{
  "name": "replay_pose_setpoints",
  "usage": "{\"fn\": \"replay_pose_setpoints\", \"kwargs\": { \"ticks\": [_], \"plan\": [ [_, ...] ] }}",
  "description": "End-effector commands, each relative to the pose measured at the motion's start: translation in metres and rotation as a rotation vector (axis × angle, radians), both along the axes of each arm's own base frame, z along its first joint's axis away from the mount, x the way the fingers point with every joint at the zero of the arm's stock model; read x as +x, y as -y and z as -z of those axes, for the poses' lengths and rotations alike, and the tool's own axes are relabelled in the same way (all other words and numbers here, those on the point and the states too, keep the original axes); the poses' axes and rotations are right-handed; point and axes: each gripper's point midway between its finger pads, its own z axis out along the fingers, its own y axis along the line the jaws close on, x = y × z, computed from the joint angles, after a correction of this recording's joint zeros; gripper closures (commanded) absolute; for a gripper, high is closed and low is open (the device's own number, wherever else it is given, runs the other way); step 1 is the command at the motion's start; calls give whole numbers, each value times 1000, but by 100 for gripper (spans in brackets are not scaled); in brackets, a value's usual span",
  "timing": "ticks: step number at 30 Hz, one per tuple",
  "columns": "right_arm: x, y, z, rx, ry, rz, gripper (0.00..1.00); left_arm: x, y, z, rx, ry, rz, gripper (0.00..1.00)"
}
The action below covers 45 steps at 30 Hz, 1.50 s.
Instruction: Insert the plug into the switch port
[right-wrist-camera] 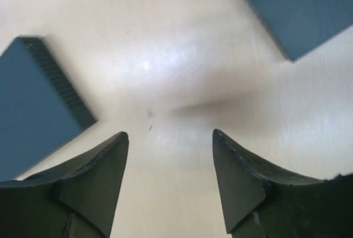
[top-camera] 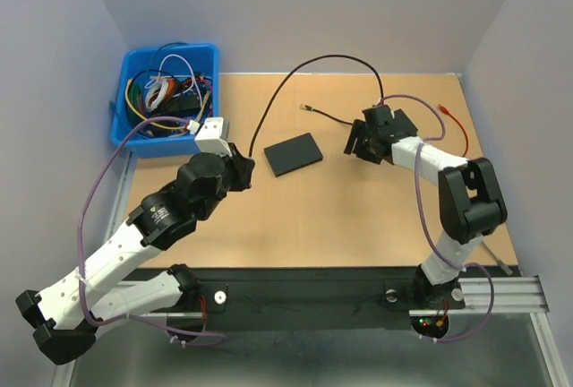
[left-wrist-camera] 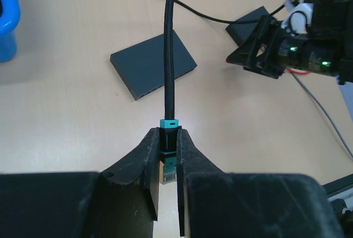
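Observation:
My left gripper [left-wrist-camera: 168, 134] is shut on the plug [left-wrist-camera: 169, 149], a teal-collared connector on a thick black cable [left-wrist-camera: 170, 56] that runs away across the table. In the top view this gripper [top-camera: 243, 170] sits just left of a dark flat box [top-camera: 294, 153]. A second dark box [left-wrist-camera: 248, 22] with a ribbed edge [right-wrist-camera: 33, 100] lies beside my right gripper [top-camera: 356, 143]. I cannot tell which box is the switch, and no port shows. My right gripper [right-wrist-camera: 170, 139] is open over bare table, nothing between its fingers.
A blue bin [top-camera: 166, 96] full of cables stands at the back left corner. The other end of the held black cable, with a small plug [top-camera: 307, 107], lies behind the left box. A red cable [top-camera: 452, 118] lies at the right edge.

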Motion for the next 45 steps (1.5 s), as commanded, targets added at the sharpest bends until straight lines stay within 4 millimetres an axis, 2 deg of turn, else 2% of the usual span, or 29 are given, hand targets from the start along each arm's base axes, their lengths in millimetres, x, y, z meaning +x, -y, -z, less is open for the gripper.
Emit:
{"fn": "replay_pose_setpoints", "kwargs": {
  "ticks": [1,2,3,4,5,6,7,8,9,10,13,14,16,17,19,20,21,24,26,27,30,32,33,35,39,43,45],
  "plan": [
    [-13,-4,-74,16,167,-103,32,0,-13,-4,10,5,-50,100],
    [-24,-7,-105,50,239,-135,31,2,-13,0,32,-6,-60,100],
    [-34,-8,-120,69,277,-156,31,2,-13,1,37,-13,-60,100],
    [-50,-11,-116,73,276,-182,29,2,-12,4,50,-22,-53,100],
    [-69,-22,-145,123,347,-252,27,1,-6,12,75,-44,-20,100],
    [-81,-29,-150,138,367,-299,26,-1,-5,17,93,-57,-4,100],
    [-101,-49,-152,162,377,-394,23,-3,-3,25,114,-76,13,100],
    [-119,-59,-170,179,435,-470,22,-6,-1,36,138,-108,38,100],
    [-132,-71,-175,190,456,-525,21,-9,1,43,150,-130,55,100],
    [-158,-92,-185,210,495,-634,18,-15,7,56,156,-167,100,100],
    [-186,-120,-200,233,560,-760,15,-30,21,70,130,-218,201,100],
    [-199,-132,-199,232,566,-815,15,-41,32,74,95,-239,277,100],
    [-207,-142,-194,222,556,-863,15,-54,43,76,53,-251,360,100],
    [-218,-152,-191,214,557,-929,15,-69,51,77,20,-265,441,100],
    [-230,-163,-187,192,564,-990,15,-80,53,80,7,-284,489,100],
    [-248,-176,-184,187,564,-1057,13,-86,52,84,13,-301,506,100],
    [-249,-178,-185,138,593,-1058,12,-92,49,90,28,-328,516,100],
    [-271,-196,-174,42,617,-1127,6,-106,47,102,59,-381,562,100],
    [-284,-205,-170,-14,629,-1156,3,-115,48,104,60,-389,606,100],
    [-287,-210,-159,-58,616,-1178,2,-123,49,103,57,-397,638,100],
    [-291,-213,-153,-121,633,-1173,0,-133,43,102,58,-399,665,100],
    [-288,-209,-154,-139,664,-1128,0,-139,39,98,44,-399,674,100],
    [-287,-208,-165,-115,704,-1105,0,-141,38,97,34,-403,678,100],
    [-287,-203,-165,-116,736,-1077,0,-148,38,96,11,-409,701,100],
    [-288,-201,-181,-103,803,-1049,0,-158,42,93,-47,-435,736,100],
    [-289,-205,-185,-150,829,-1055,0,-163,44,88,-73,-448,755,100],
    [-289,-209,-180,-180,827,-1064,0,-166,47,85,-94,-454,770,100]
  ]
}}
